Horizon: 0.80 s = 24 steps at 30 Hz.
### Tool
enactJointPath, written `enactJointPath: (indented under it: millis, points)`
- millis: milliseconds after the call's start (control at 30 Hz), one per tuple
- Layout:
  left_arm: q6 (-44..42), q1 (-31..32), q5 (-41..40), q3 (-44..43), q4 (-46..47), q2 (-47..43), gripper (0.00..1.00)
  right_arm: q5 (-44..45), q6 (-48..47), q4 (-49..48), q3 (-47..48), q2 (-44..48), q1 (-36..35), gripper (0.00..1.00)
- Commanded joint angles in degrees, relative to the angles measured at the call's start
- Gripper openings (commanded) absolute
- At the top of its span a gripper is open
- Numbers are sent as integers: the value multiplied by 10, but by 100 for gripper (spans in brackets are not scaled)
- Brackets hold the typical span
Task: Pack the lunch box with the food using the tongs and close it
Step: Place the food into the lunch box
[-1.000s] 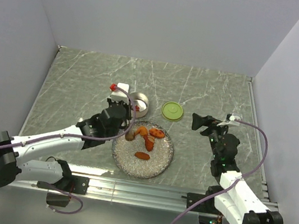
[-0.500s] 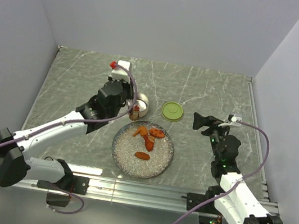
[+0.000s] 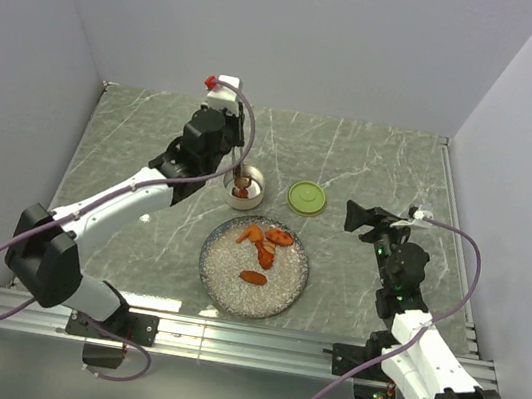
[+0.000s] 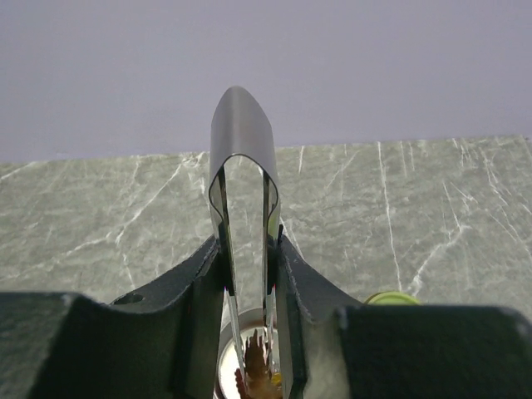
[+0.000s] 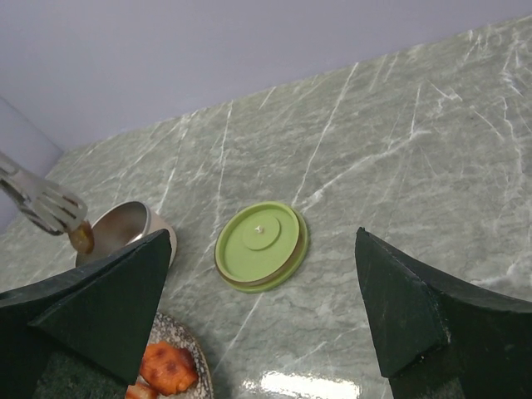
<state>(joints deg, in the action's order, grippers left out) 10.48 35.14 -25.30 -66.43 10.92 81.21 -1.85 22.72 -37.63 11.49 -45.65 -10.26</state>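
Table [image 3: 134, 138]: grey-green, white-veined marble look. Round speckled grey plate [image 3: 231, 295] sat centre, towards the near edge. Left gripper [image 4: 249, 274] clamped the tongs [image 4: 243, 133], a bent grey metal strip with toothed tips. Right gripper [image 3: 356, 217] stood wide, holding nothing, near the right edge. Shiny round steel tin [image 3: 254, 201] sat mid-table, just beyond the plate. Flat lime lid [image 3: 307, 198] lay right of it, apart. Orange chunks [image 3: 264, 245] lay on the plate. Tongs were squeezed narrow on a brown piece [image 5: 81, 238] over the tin's mouth.

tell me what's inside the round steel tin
A brown food piece pinched in slim grey metal tongs shows over its opening; the floor of the tin is mostly hidden.
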Motion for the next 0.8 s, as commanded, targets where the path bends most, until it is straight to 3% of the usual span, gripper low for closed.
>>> enactJointPath:
  millis: [0,100,200,367,767]
  points:
    - [-10,-15,37,-46,29,17,13,11,2,-3,-8,12,-2,98]
    - [-5,-25,48,-62,26,35,13,11,2,-3,-8,11,-2,98]
    - [-3,-28,54,-70,29,48,20,10,2,-3,-6,8,-2,98]
    - [-2,-29,59,-80,27,61,41,11,1,-3,-6,6,-1,98]
    - [1,-29,75,-49,46,34,42,9,1,-3,-5,2,-2,98]
